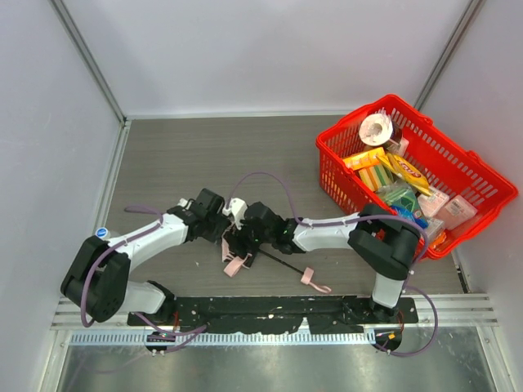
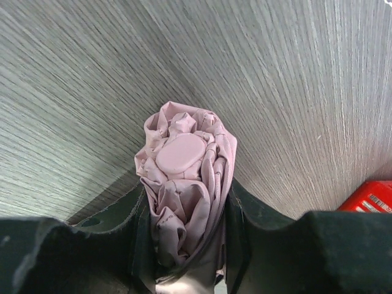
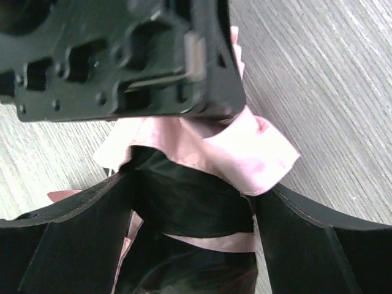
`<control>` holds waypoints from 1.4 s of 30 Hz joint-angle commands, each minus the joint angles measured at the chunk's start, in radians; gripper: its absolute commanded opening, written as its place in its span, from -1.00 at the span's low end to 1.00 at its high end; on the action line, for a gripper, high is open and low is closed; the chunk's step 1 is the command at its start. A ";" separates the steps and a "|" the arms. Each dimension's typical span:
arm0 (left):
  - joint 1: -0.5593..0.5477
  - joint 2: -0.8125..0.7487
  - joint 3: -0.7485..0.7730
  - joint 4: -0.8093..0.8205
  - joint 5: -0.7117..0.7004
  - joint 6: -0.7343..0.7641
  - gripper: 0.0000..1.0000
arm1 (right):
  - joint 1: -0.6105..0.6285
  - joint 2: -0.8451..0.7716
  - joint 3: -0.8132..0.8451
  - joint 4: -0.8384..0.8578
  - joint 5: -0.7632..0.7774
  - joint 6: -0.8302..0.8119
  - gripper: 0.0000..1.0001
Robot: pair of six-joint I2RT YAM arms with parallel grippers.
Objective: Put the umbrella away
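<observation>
Left gripper (image 2: 187,201) clamps the umbrella (image 2: 184,177), down on the table (image 1: 180,163) between both arms. Right gripper (image 3: 196,190) straddles the fabric, jaws wide, can't tell if it's pinching. Loose folds could slip free or snag.

**Setting:** robotics lab test cell.

**Evidence:**
- Plain pale wall panels (image 1: 270,49) enclose the space, joined by bare metal corner posts (image 1: 90,57).
- Grey wood-grain tabletop (image 1: 204,155).
- Two white-and-black robot arms (image 1: 155,237) are bolted to a black perforated mounting plate (image 1: 270,313) on aluminium rails (image 1: 458,304).
- Exposed purple cables (image 1: 270,175) loop along the arms.

**Everyday goods on the table:**
- Red shop basket (image 1: 482,175) holding packaged groceries (image 1: 404,171).
- Pink umbrella (image 1: 237,263).
</observation>
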 commanded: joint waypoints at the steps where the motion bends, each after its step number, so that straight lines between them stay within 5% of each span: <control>1: 0.020 -0.018 0.009 0.060 0.056 -0.074 -1.00 | 0.070 0.061 -0.033 -0.030 0.173 -0.107 0.62; 7: 0.061 -0.020 -0.008 0.031 0.150 -0.071 -1.00 | 0.095 0.131 0.013 -0.065 0.374 -0.159 0.51; 17: 0.061 -0.020 -0.055 0.106 0.199 -0.039 -0.99 | 0.079 0.240 0.031 -0.047 0.234 -0.101 -0.84; 18: 0.061 -0.028 -0.066 0.130 0.190 -0.004 -0.76 | 0.075 0.237 0.021 -0.041 0.191 -0.083 -0.98; 20: 0.060 -0.037 -0.079 0.166 0.170 0.062 -0.10 | 0.049 0.226 -0.001 -0.019 0.141 -0.055 -0.99; 22: 0.057 -0.060 -0.080 0.172 0.124 0.141 0.34 | 0.020 0.214 -0.019 -0.004 0.033 -0.012 -0.99; 27: 0.043 -0.133 -0.140 0.248 0.057 0.266 0.95 | -0.069 0.179 -0.056 0.087 -0.178 0.109 -0.99; 37: 0.037 -0.036 -0.162 0.261 -0.031 0.372 0.86 | -0.201 0.222 -0.025 0.286 -0.659 0.343 -0.98; 42: 0.037 0.054 -0.146 0.278 -0.046 0.378 0.64 | -0.218 0.248 -0.022 0.360 -0.767 0.387 -0.98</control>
